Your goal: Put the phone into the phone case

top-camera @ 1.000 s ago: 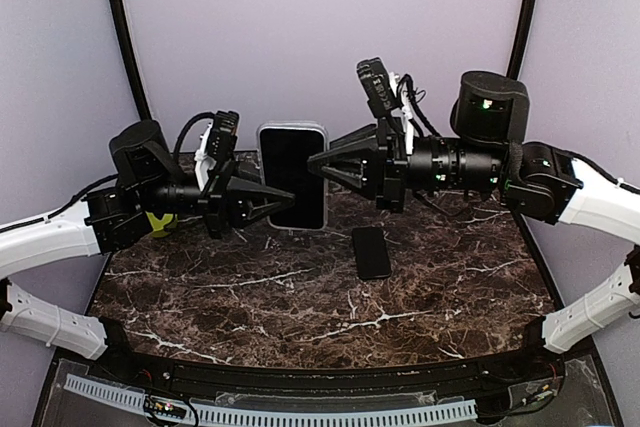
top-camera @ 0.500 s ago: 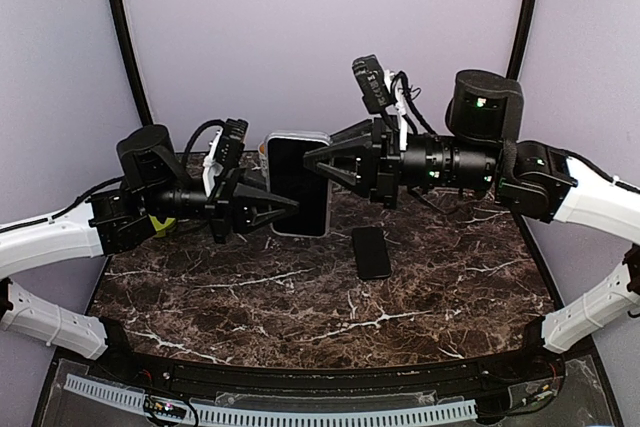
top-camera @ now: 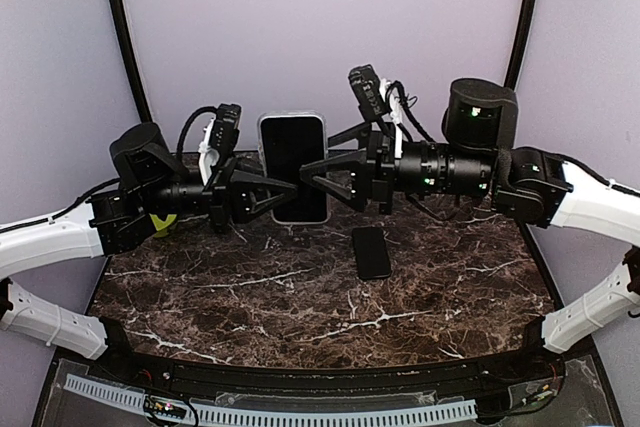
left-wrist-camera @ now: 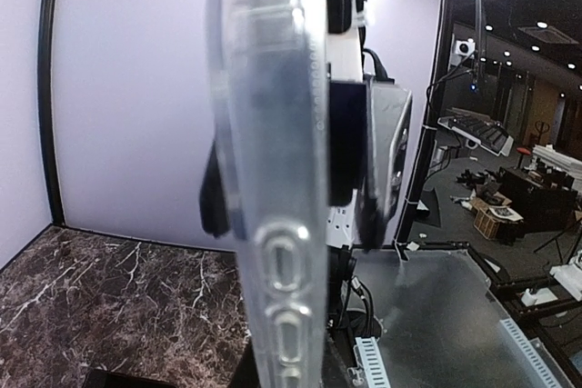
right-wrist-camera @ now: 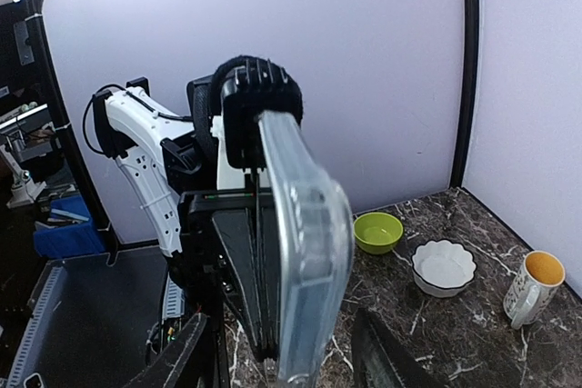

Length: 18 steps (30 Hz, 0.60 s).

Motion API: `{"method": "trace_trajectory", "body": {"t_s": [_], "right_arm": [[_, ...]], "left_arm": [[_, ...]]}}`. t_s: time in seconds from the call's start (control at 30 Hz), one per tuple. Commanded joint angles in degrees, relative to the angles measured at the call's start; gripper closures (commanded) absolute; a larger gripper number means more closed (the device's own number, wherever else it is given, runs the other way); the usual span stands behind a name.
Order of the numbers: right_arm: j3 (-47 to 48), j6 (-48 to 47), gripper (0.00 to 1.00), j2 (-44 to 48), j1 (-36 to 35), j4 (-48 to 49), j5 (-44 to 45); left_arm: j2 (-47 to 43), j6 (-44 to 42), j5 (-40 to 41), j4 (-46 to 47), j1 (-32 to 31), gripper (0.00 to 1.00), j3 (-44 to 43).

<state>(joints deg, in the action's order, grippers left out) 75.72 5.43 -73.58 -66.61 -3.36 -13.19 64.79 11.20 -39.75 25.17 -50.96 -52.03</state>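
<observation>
A black phone (top-camera: 293,167) sits inside the clear phone case (top-camera: 324,179), held upright in the air above the back of the table. My left gripper (top-camera: 286,190) is shut on the case's left edge. In the left wrist view the case (left-wrist-camera: 273,179) fills the middle edge-on and hides my own fingers. My right gripper (top-camera: 308,171) is at the case's right edge. In the right wrist view its fingers (right-wrist-camera: 186,356) stand wide apart, open, with the case (right-wrist-camera: 309,243) between them.
A second black phone (top-camera: 371,252) lies flat on the dark marble table (top-camera: 300,307). A green bowl (right-wrist-camera: 378,231), a white scalloped bowl (right-wrist-camera: 444,267) and a mug (right-wrist-camera: 536,286) stand on the table's left side, behind the left arm.
The cased phone has stayed at about the same height. Both grippers stayed at about the same height too, and the right gripper moved left, closer to the case's edge.
</observation>
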Motion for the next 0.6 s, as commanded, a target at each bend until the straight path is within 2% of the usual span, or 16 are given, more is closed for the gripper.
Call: {"method": "trace_trajectory", "body": {"t_s": [0.0, 0.07, 0.17, 0.2, 0.3, 0.37, 0.4, 0.43, 0.47, 0.53, 0.57], "right_arm": [[-2.0, 0.8, 0.54, 1.5, 0.1, 2.9, 1.8], [-2.2, 1.2, 0.66, 1.5, 0.2, 2.8, 1.9], [-1.5, 2.3, 0.94, 0.9, 0.7, 2.1, 1.5], [-1.1, 2.7, 1.0, 0.6, 1.0, 1.6, 1.6], [-0.1, 5.4, 1.0, -0.5, 2.5, -0.8, 3.4], [-0.1, 8.3, 1.0, -1.4, 5.0, -2.2, 3.5], [-0.2, 9.9, 1.0, -1.8, 6.5, -3.0, 3.4], [-0.4, 11.7, 1.0, -2.4, 8.1, -3.9, 3.5], [-0.5, 13.4, 1.0, -3.2, 9.5, -5.0, 3.7], [-0.6, 16.2, 1.0, -4.9, 12.1, -7.1, 4.1], [-0.7, 17.6, 1.0, -5.9, 13.3, -8.4, 4.0]], "left_arm": [[-1.9, 5.2, 2.0, 6.7, -0.1, 1.0, -2.1], [-1.7, 5.5, 2.0, 6.2, -0.1, 1.0, -2.2], [-1.3, 6.1, 2.1, 5.8, -0.1, 1.0, -2.1], [-1.1, 6.4, 2.2, 5.8, -0.1, 1.0, -2.1], [-1.1, 7.0, 3.2, 5.3, 0.0, 1.0, -2.0], [-1.5, 6.4, 7.0, 2.6, 0.0, 0.76, -2.0], [-1.9, 5.7, 12.7, -1.1, 0.0, 0.48, -2.1], [-2.0, 5.4, 16.6, -3.6, 0.3, 0.37, -2.3], [-2.1, 5.0, 23.8, -8.9, 0.7, 0.22, -2.4], [-1.2, 5.8, 32.0, -17.8, 2.9, 0.11, -2.9], [-0.3, 6.5, 33.4, -20.3, 5.7, 0.09, -2.9]]}}
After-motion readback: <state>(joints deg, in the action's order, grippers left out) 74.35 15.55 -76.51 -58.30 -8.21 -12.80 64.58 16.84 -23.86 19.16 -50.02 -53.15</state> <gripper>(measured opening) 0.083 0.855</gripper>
